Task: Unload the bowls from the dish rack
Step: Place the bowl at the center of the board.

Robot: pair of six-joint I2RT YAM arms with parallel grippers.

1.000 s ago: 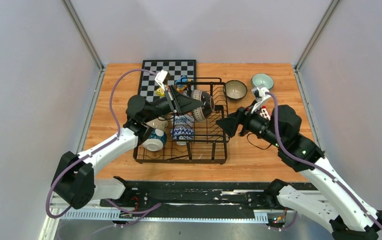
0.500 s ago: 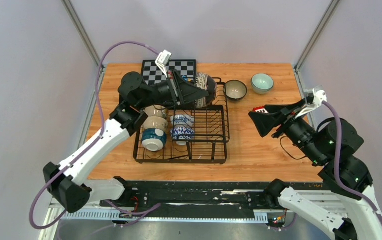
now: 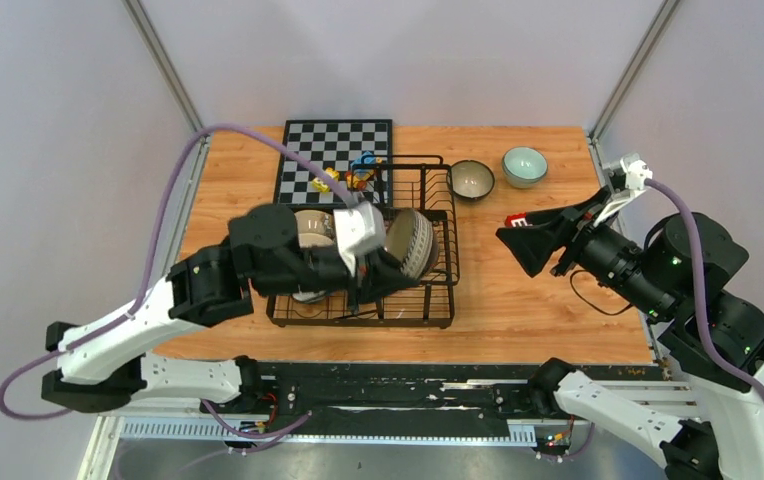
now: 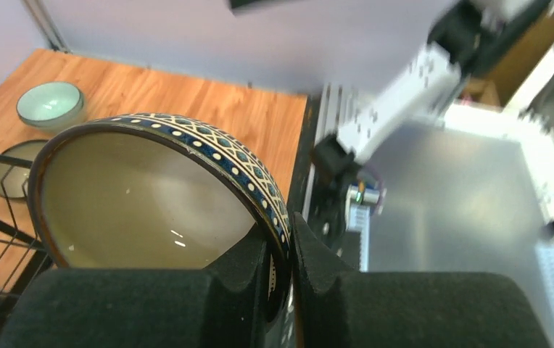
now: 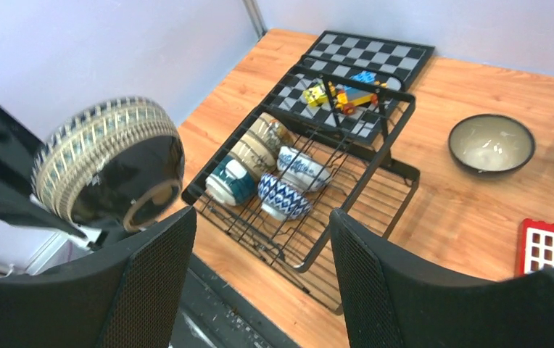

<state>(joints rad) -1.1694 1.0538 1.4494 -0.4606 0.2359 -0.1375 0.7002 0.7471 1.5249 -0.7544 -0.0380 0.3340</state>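
The left gripper [image 4: 280, 250] is nearly closed, its two fingers [image 4: 249, 264] pinching the rim of one bowl [image 4: 143, 203], one finger inside and one outside. This bowl is dark and glossy outside with a cream lattice band, has a blue rim band dotted and crossed in cream, and a dull olive-beige glaze inside. It is held on its edge, and from above it hangs over the near right part of the dish rack [image 3: 438, 300], its opening turned to the left.

The right gripper [image 5: 263, 275] is wide open and holds nothing; it hovers over the right side of the table [image 3: 518, 310], well apart from the rack, pointing towards it.

Eight bowls can be counted. One is in the left gripper. Five lie in the left half of the rack: a teal bowl [image 5: 230, 181], a blue-and-white zigzag bowl [image 5: 281, 197], a white bowl with blue pattern [image 5: 302, 169] and two beige bowls [image 5: 252, 154] stacked on their sides behind the teal one. Two stand upright on the table beyond the rack's far right corner: a dark bowl with a pale inside [image 3: 471, 178] and, just beside it, a mint green bowl [image 3: 525, 163].

The one rack is black wire with low sides. Behind it lies one chessboard [image 3: 338, 150] with a few small coloured blocks [image 3: 348, 178] at its near edge, and a red grid piece [image 5: 550, 246] lies on the table near the right gripper
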